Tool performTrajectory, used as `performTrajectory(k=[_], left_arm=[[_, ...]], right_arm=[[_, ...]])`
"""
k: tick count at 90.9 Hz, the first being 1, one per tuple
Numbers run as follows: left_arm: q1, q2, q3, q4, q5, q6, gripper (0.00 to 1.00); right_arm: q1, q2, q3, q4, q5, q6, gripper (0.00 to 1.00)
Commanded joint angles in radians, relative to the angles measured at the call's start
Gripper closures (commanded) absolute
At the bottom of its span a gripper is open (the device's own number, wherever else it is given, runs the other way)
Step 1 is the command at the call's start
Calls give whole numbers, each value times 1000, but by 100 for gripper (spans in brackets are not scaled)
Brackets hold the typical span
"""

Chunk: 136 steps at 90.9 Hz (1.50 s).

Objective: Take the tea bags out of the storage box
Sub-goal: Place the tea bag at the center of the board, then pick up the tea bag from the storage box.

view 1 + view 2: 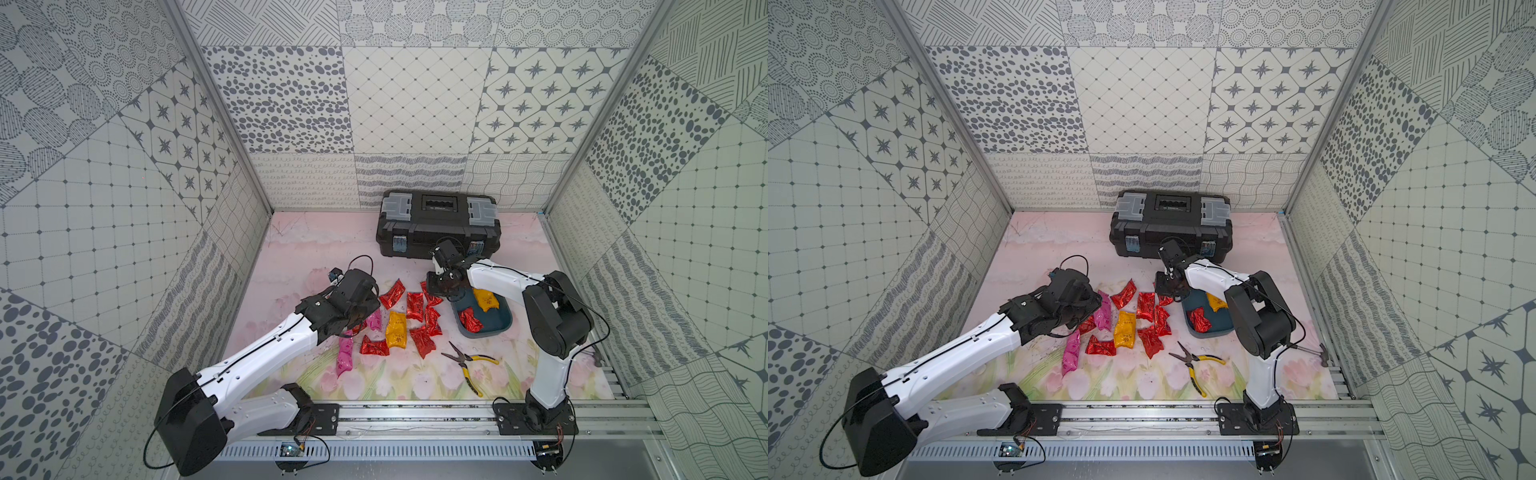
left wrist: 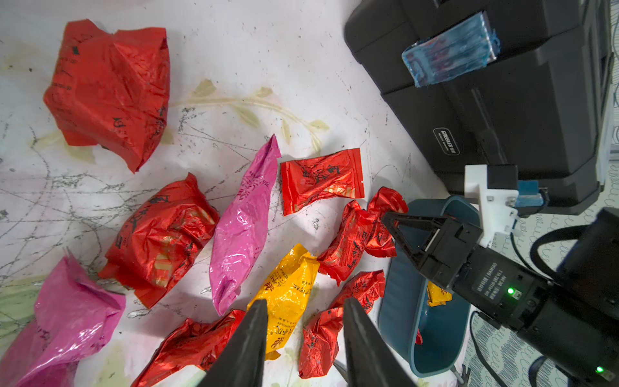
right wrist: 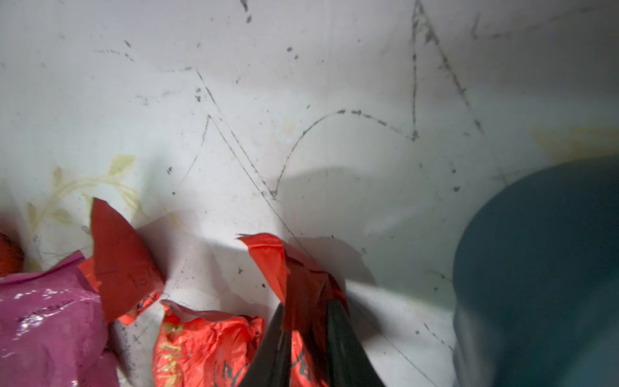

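Pinching red tea bag [image 3: 268, 254], R end effector [image 3: 305, 305] beside storage box [image 3: 536, 268]; L end effector [image 2: 304, 301] released, near yellow tea bag [image 2: 288, 281].

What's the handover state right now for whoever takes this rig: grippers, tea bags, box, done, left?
Left gripper: open, empty, above the loose tea bags on the table.
Right gripper: red tea bag between its fingers, over the table just outside the storage box.
Done: most bags are out, lying beside the box.
Left: set down the held bag, then take out the yellow tea bag and the second red tea bag, both inside the box.
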Motion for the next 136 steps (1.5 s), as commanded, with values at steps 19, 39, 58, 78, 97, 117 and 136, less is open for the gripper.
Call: performTrajectory(k=[19, 39, 58, 78, 97, 117, 136], left_arm=[[-34, 126, 79, 143, 90, 118, 56], [-138, 294, 147, 257, 144, 103, 54], [-192, 433, 253, 259, 185, 87, 54], [-193, 439, 266, 238, 161, 89, 54], [-193, 411, 239, 232, 135, 75, 54], [-193, 397, 233, 226, 115, 72, 54], [-193, 391, 233, 225, 106, 74, 54]], right_arm=[[-38, -358, -120, -34, 68, -38, 69], [-178, -531, -344, -127, -31, -66, 68], [-244, -550, -445, -127, -88, -107, 64], [-244, -414, -413, -128, -154, -160, 60], [-242, -305, -377, -107, -160, -191, 60], [-242, -308, -377, -102, -151, -209, 75], [-242, -359, -388, -100, -164, -207, 98]])
